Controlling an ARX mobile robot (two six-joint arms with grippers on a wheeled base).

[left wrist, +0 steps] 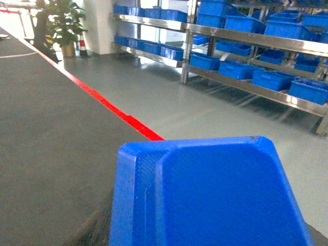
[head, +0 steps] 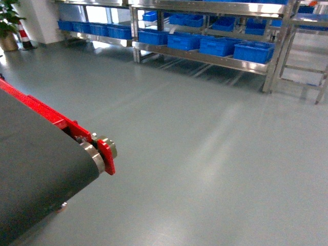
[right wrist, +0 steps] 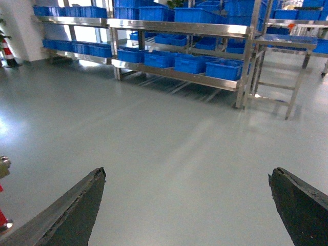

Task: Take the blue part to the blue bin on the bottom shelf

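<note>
The blue part (left wrist: 215, 189) fills the bottom of the left wrist view, very close to the camera. My left gripper (left wrist: 200, 233) is shut on it; a dark finger (left wrist: 95, 228) shows at each side. Below it lies the dark conveyor belt (left wrist: 51, 143). My right gripper (right wrist: 187, 177) stands wide open over bare floor, holding nothing. Several blue bins (head: 253, 51) sit in a row on the bottom shelf (head: 205, 58) of the steel rack across the room. Neither gripper shows in the head view.
The conveyor's end roller and red frame (head: 105, 151) are at the lower left of the head view. Grey floor (head: 205, 154) stretches from there to the rack. A steel step frame (head: 305, 66) stands right of the rack; a potted plant (head: 7, 25) is far left.
</note>
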